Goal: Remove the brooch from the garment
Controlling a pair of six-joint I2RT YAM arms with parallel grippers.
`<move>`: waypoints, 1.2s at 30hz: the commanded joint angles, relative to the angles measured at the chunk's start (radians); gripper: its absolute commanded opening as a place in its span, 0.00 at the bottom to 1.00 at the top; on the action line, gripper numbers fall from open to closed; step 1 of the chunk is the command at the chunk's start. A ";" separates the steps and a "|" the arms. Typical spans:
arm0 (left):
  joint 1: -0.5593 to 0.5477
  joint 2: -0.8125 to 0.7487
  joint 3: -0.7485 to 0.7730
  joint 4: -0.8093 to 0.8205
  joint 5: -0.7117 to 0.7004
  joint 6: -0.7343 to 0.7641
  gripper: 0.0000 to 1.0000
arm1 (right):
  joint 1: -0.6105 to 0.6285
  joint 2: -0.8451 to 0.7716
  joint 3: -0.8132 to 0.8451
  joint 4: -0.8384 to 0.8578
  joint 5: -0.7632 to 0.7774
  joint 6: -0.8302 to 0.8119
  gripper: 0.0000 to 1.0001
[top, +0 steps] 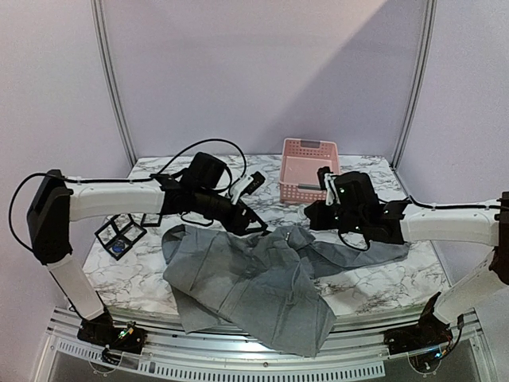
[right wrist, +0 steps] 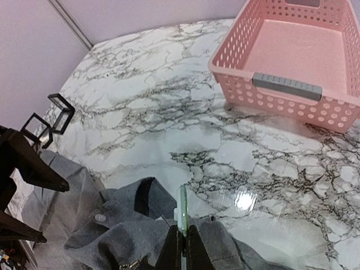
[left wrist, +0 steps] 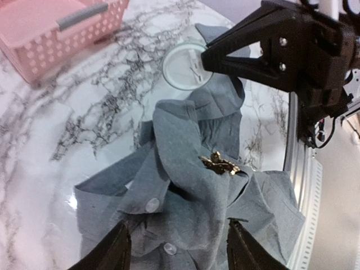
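Ahead of open, empty left end effector (left wrist: pixel 178 239), brooch (left wrist: pixel 219 164) on garment (left wrist: pixel 180 140), right end effector (right wrist: pixel 181 239) clamps white disc (left wrist: pixel 180 70)

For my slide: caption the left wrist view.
Open left gripper hovers above the gold brooch pinned to the grey garment.

L gripper (left wrist: pixel 180 247) fingers apart; R gripper (right wrist: pixel 181 239) pinched on thin disc (right wrist: pixel 182 211).
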 commanded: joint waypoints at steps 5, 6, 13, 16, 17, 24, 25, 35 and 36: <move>0.050 -0.210 -0.092 0.150 -0.112 -0.064 0.72 | -0.174 -0.083 -0.102 0.304 -0.370 -0.011 0.00; 0.051 -0.220 -0.101 0.177 -0.092 -0.074 0.73 | -0.192 -0.085 -0.103 0.336 -0.442 -0.016 0.00; 0.052 -0.207 -0.072 0.221 0.010 -0.119 0.76 | -0.223 -0.023 0.016 0.340 -0.856 -0.059 0.00; 0.052 -0.204 -0.068 0.239 0.078 -0.149 0.76 | -0.223 0.027 0.055 0.343 -0.976 -0.047 0.00; 0.052 -0.203 -0.073 0.259 0.105 -0.166 0.77 | -0.222 0.038 0.059 0.355 -1.002 -0.039 0.00; 0.052 -0.149 -0.042 0.312 0.279 -0.272 0.73 | -0.211 0.085 0.090 0.401 -1.105 -0.002 0.00; 0.053 -0.143 -0.042 0.325 0.295 -0.286 0.73 | -0.209 0.089 0.093 0.406 -1.113 0.002 0.00; 0.053 -0.112 -0.040 0.356 0.314 -0.342 0.65 | -0.185 0.139 0.119 0.409 -1.156 0.017 0.00; 0.053 -0.109 -0.038 0.356 0.320 -0.344 0.61 | -0.184 0.141 0.124 0.411 -1.159 0.017 0.00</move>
